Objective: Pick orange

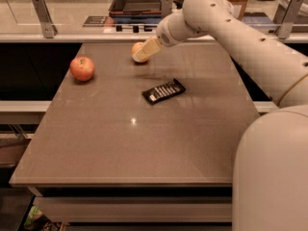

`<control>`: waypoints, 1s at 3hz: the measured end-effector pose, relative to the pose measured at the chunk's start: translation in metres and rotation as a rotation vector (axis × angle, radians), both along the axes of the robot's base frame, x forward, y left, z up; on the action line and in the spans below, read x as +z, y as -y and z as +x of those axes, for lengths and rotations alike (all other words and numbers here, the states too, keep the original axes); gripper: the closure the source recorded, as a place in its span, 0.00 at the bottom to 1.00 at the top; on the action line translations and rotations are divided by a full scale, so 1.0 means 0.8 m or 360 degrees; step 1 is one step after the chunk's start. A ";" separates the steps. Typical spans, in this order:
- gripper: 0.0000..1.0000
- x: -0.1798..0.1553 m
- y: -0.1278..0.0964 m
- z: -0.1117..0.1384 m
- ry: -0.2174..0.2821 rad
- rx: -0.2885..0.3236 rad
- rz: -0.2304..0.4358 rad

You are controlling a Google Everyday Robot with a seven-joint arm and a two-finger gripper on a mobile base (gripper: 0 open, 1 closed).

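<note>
The orange point(136, 47) is a small pale orange fruit on the far part of the brown table point(120, 148), near its back edge. My gripper point(142, 56) reaches in from the right on the white arm point(226, 28) and lies right over the orange, hiding its right and lower side. I cannot tell whether it touches the fruit.
A red apple point(82, 68) with yellowish patches sits at the table's far left. A black flat bar-shaped object point(163, 91) lies right of the middle. Behind the table runs a counter with a dark tray point(139, 1) and metal posts point(43, 16).
</note>
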State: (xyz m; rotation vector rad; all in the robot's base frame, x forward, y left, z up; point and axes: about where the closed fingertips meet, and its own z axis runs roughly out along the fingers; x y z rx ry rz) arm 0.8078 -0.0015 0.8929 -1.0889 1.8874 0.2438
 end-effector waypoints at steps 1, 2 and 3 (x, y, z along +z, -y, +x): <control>0.00 -0.016 -0.018 0.009 -0.0045 0.0043 0.0072; 0.00 -0.028 -0.032 0.008 -0.0081 0.0068 0.0157; 0.00 -0.034 -0.044 0.008 -0.0095 0.0096 0.0223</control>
